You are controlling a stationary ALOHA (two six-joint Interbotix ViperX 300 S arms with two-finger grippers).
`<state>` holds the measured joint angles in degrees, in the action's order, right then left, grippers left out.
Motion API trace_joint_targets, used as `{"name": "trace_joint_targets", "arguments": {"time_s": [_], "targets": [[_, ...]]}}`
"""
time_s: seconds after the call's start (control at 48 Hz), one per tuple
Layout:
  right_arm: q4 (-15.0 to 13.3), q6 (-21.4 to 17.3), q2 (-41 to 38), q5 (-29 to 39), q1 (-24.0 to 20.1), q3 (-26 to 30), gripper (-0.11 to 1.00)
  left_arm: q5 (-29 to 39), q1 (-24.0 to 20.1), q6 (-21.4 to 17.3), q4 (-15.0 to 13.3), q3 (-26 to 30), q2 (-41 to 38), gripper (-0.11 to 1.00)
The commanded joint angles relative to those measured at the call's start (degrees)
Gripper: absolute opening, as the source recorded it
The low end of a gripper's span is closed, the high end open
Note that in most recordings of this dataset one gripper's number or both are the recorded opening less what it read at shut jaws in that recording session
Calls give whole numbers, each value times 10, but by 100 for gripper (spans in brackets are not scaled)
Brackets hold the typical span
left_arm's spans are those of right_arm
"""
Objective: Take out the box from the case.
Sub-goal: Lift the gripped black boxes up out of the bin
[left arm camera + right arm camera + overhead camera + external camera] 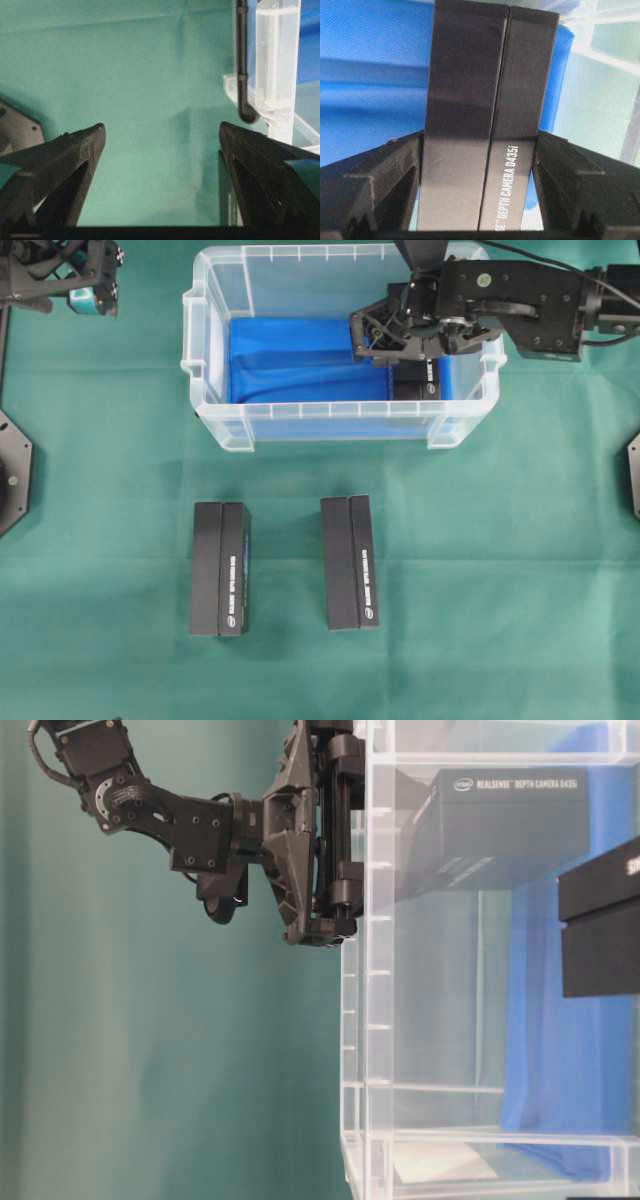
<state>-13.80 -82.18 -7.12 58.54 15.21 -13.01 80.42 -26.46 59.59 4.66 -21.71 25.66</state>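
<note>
The right gripper (pixel 479 150) pinches a black box (pixel 485 115) between its fingers, inside the right end of the clear case (pixel 215 425), which stands on the far part of the green bench (pixel 500 570). The blue lining (pixel 290 365) covers the case floor. The left gripper (pixel 161 145) hangs spread wide over bare cloth at far left. Two more black boxes (pixel 220 568) lie on the bench near the case.
</note>
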Motion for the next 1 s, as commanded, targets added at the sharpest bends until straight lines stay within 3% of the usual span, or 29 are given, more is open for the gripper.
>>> {"name": "trace_joint_targets", "arguments": {"time_s": [0.0, 0.229, 0.771, 0.979], "targets": [[-2, -1, 11, -3, 1, 7, 67, -2, 2, -1, 1, 5, 7, 93], [-5, -1, 27, 19, 1, 28, 67, -2, 1, -4, 1, 5, 6, 93], [-18, 25, 88, 179, 1, 128, 67, -8, 2, -2, 1, 6, 7, 93], [-36, 29, 101, 229, -3, 171, 67, -11, 1, -2, 1, 6, 6, 93]]}}
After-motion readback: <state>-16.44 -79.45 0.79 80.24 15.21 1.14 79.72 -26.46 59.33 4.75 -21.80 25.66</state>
